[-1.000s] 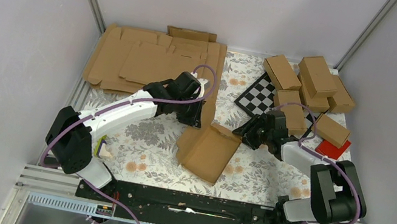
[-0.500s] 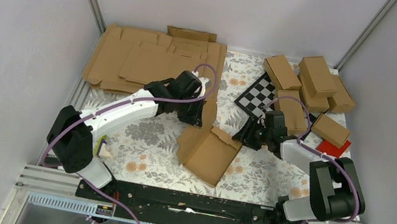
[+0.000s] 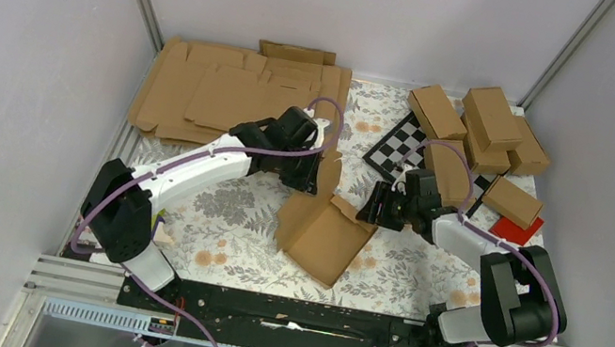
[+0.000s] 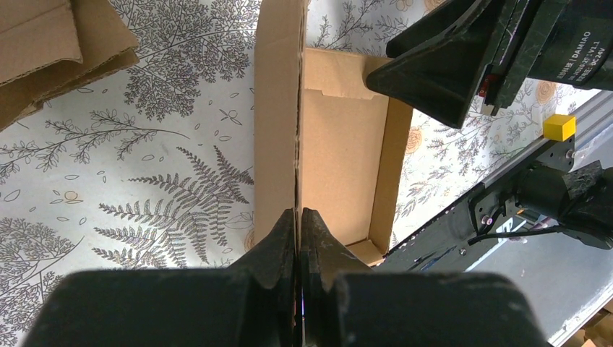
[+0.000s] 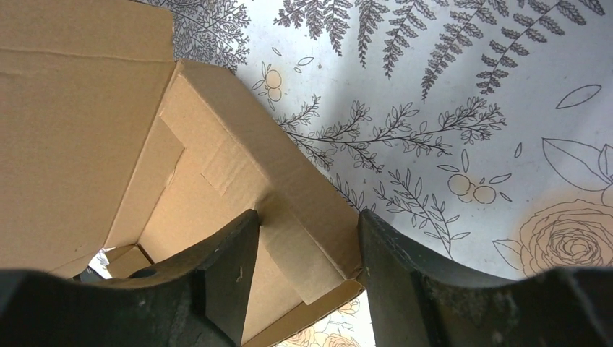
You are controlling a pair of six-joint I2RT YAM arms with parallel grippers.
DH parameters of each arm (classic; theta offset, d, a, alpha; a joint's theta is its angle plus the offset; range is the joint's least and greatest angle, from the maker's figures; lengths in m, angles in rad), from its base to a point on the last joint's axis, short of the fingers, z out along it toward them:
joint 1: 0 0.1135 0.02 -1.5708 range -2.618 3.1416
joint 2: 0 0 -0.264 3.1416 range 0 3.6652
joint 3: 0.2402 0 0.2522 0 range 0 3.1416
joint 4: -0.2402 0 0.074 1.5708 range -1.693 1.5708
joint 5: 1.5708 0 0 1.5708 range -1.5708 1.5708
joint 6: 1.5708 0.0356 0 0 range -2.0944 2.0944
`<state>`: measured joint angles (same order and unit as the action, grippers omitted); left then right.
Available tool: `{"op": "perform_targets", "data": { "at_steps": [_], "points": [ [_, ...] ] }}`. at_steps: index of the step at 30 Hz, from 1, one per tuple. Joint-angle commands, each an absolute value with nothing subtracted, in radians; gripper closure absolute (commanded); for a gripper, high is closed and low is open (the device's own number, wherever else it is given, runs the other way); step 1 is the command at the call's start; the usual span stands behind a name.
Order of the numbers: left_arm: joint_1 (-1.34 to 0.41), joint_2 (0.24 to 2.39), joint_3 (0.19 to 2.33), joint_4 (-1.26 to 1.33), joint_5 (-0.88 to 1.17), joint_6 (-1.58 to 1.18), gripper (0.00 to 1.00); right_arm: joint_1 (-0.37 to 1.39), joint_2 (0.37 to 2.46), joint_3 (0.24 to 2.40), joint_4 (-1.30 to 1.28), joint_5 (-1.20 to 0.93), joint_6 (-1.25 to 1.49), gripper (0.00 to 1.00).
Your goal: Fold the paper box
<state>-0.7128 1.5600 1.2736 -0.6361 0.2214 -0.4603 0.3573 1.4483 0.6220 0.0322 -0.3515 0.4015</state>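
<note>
Top view: the plain brown cardboard die-cut box (image 3: 323,238), partly formed with its tray open upward, lies at the middle of the floral-patterned table (image 3: 231,208). Left wrist view: the left pincer (image 4: 298,225) is pressed together, pinching the box's upright flap. Right wrist view: the right pincer (image 5: 307,231) stands spread, its fingers straddling one box wall, one inside, one outside.

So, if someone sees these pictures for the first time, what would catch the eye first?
The half-folded paper box in the middle of the floral table, with the left gripper shut on its raised flap and the right gripper open astride its side wall. Behind it lie a pile of flat blanks at the far left and finished cartons at the far right.
</note>
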Motion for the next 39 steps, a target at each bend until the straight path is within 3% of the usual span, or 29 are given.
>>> {"op": "perform_targets", "data": {
  "at_steps": [1, 6, 17, 22, 39],
  "points": [
    [-0.721, 1.575, 1.323, -0.591, 0.251, -0.445, 1.0, 0.375, 1.447, 0.669, 0.015, -0.381, 0.359, 0.41],
    [-0.725, 1.591, 1.341, -0.604, 0.256, -0.43, 1.0, 0.436, 1.465, 0.705, -0.062, -0.322, 0.297, 0.34],
    [-0.738, 1.619, 1.373, -0.614, 0.34, -0.399, 1.0, 0.478, 1.517, 0.73, -0.087, -0.253, 0.275, 0.39],
    [-0.739, 1.607, 1.392, -0.614, 0.383, -0.399, 1.0, 0.485, 1.523, 0.733, -0.101, -0.213, 0.273, 0.32],
    [-0.739, 1.606, 1.378, -0.592, 0.43, -0.413, 1.0, 0.508, 1.554, 0.756, -0.124, -0.137, 0.281, 0.61]
  ]
}}
